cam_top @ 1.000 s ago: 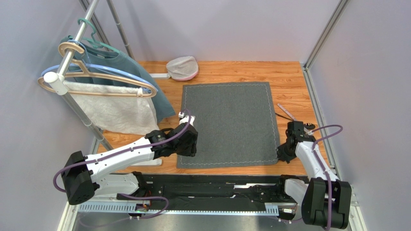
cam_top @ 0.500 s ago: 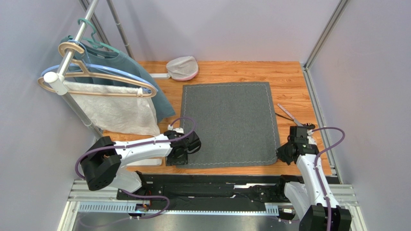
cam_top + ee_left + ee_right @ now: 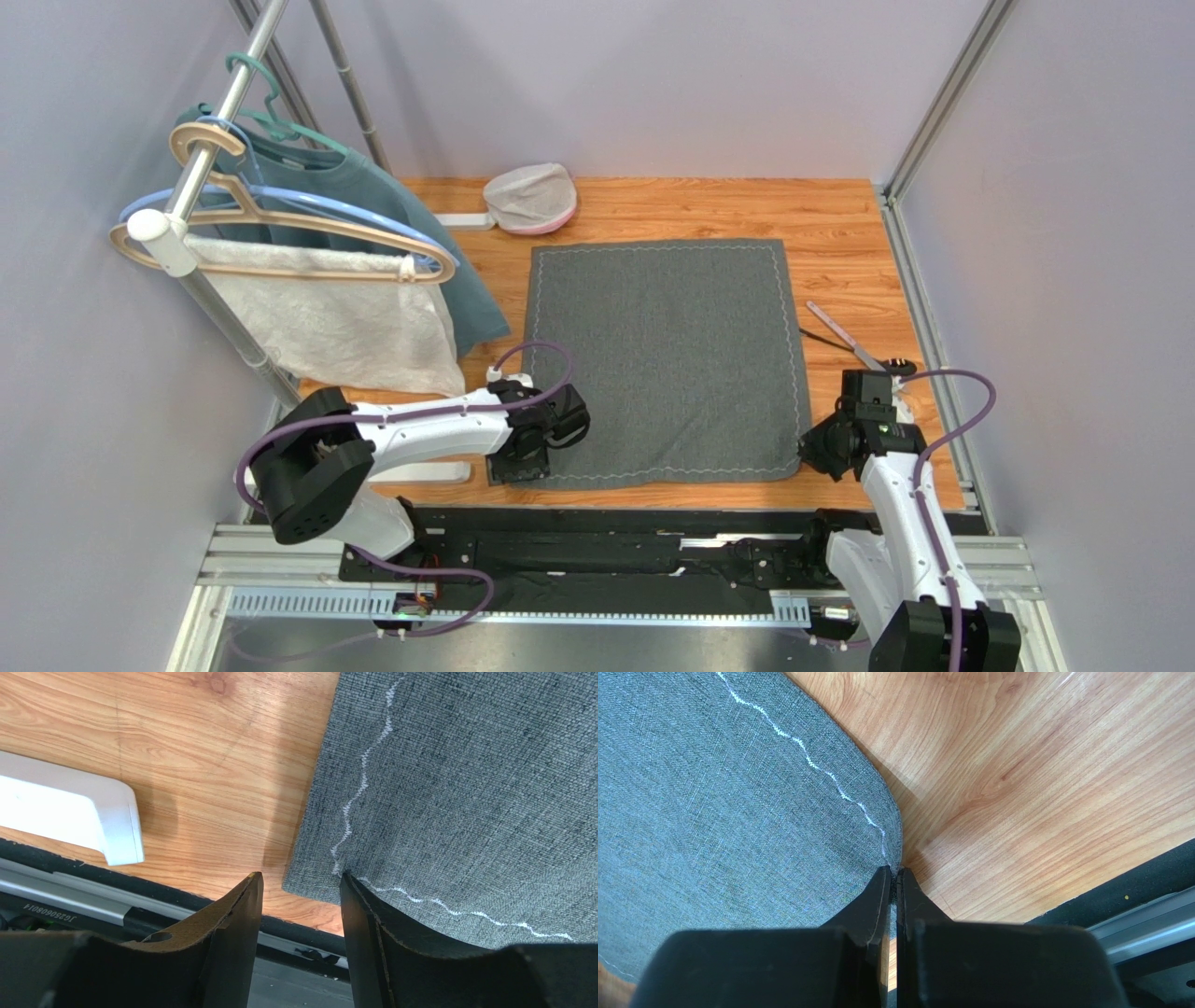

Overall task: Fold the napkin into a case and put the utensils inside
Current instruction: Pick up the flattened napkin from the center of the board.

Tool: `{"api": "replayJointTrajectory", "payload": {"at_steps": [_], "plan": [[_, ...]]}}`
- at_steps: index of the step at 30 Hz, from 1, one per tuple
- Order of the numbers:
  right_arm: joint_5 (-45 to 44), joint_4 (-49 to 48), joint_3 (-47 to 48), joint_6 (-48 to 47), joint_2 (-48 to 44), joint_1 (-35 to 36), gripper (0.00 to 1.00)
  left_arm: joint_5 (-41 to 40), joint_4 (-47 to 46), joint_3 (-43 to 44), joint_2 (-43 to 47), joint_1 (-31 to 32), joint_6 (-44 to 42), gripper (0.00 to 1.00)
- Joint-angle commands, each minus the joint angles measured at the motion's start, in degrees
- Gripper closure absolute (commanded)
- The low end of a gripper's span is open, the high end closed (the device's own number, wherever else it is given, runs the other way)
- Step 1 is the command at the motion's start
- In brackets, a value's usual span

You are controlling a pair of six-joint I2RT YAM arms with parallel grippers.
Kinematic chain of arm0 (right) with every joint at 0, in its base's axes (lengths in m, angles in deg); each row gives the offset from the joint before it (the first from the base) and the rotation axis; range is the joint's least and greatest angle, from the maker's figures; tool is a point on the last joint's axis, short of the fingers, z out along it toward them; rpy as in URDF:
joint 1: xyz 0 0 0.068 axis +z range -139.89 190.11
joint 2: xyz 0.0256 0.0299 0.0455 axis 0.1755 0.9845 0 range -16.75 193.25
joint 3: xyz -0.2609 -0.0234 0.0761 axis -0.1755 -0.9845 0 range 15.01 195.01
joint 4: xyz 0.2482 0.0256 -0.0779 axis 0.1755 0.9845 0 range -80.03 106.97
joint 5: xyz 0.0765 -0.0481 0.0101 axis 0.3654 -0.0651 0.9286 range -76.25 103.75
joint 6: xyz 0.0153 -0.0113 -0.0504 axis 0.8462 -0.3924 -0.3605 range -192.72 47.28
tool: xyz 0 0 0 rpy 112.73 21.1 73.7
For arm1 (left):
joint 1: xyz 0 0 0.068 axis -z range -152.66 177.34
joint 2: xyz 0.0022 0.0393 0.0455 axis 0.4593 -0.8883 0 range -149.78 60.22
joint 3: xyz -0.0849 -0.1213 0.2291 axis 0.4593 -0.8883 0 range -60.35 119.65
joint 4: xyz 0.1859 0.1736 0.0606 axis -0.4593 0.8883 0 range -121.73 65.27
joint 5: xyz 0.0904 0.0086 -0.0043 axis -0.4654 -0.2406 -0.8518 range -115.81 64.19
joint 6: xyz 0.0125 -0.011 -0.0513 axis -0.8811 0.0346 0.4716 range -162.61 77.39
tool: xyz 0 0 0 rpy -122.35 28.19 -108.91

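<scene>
The napkin (image 3: 659, 357) lies flat and unfolded on the wooden table, a dark grey square with a pale stitched line; no case is in view. My left gripper (image 3: 537, 451) is open at the near-left corner. In the left wrist view the left gripper (image 3: 300, 882) has that corner of the napkin (image 3: 456, 791) just between its fingertips. My right gripper (image 3: 818, 451) is at the near-right corner. In the right wrist view the right gripper (image 3: 894, 875) is shut on the edge of the napkin (image 3: 724, 812), which curls up there. A silver utensil (image 3: 838, 333) lies right of the napkin; the black one is hard to make out behind the right wrist.
A rack at the left carries hangers, a teal garment (image 3: 365, 210) and a white towel (image 3: 344, 322). A white and pink cap-like object (image 3: 530, 196) sits at the back. A white block (image 3: 70, 812) lies left of the napkin corner, beside the black rail at the table's near edge.
The left arm has swung down and brought its open gripper to the napkin's near-left corner. The right gripper has shifted slightly nearer and stays shut at the near-right corner.
</scene>
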State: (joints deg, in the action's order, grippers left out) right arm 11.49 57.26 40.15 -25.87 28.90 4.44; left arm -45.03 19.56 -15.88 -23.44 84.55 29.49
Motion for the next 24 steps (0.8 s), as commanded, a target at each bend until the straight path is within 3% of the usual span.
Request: {"api": "replayJointTrajectory", "payload": {"at_steps": [1, 3, 4, 7, 16, 24], "plan": [[0.5, 0.0, 1.0, -0.3, -1.8, 0.1, 1.0, 1.4, -5.1, -1.5, -1.7, 0.0, 0.7, 0.5], [0.4, 1.1, 1.7, 0.3, -2.6, 0.2, 1.0, 0.7, -6.4, -2.4, -1.8, 0.0, 0.9, 0.6], [0.4, 1.7, 2.1, 0.6, -3.3, 0.1, 1.0, 0.5, -6.5, -2.7, -1.5, 0.0, 0.9, 0.75], [-0.1, 4.7, 4.4, 0.3, -4.4, 0.1, 1.0, 0.0, -6.6, -3.8, 2.3, 0.0, -0.7, 0.97], [-2.0, 20.8, 13.7, 1.8, -14.8, 0.2, 1.0, -0.6, 3.1, -1.6, 27.0, 0.1, -8.1, 1.0], [-5.0, 29.6, 21.0, -0.9, -21.1, 0.1, 1.0, 2.9, 3.1, -1.9, 37.8, 0.4, -13.0, 1.0]]}}
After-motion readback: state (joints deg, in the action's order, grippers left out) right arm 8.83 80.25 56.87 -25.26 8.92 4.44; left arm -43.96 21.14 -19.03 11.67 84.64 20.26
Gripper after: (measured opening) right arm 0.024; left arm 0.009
